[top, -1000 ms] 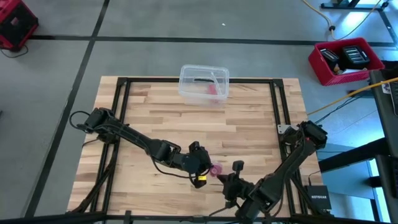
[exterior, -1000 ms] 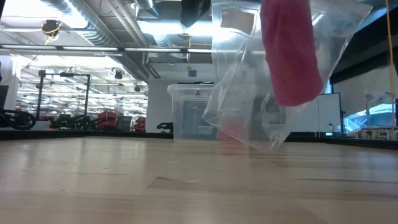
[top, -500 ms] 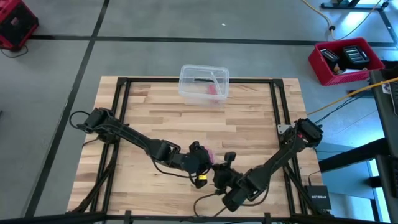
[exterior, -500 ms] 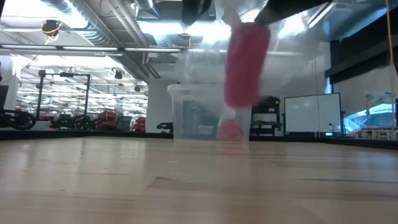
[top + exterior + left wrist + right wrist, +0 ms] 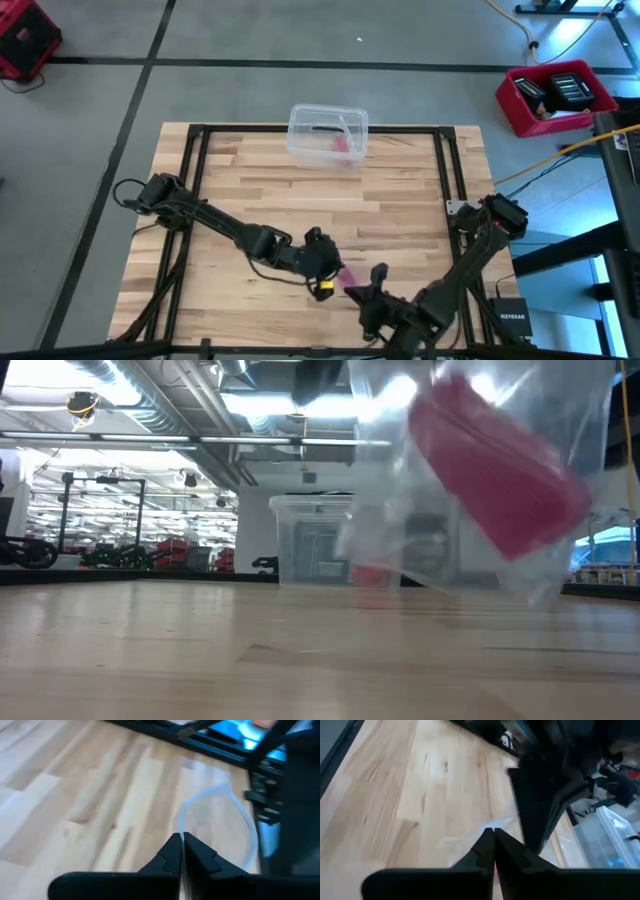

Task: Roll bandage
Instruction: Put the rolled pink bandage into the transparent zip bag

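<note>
Bandage, a pink roll, hangs tilted above the table inside a clear plastic wrapper, up off the wood in the low view; in the high view it shows as a small pink spot between the two grippers, at about 6 o'clock on the table.

Largest of all is the wooden table, edged by a dark frame. Both dark arms reach in over its near half: the left arm comes from 9 o'clock, the right arm from 4 o'clock. At 12 o'clock near the far edge stands a clear plastic box with something pink and something dark inside.

The left gripper sits just on the 9 o'clock side of the pink spot, its fingers pressed narrow together on an edge of the wrapper. The right gripper lies just on the 4 o'clock side, fingers likewise pinched together on the wrapper's thin film.

Off the table at 2 o'clock, a red bin rests on the floor.
</note>
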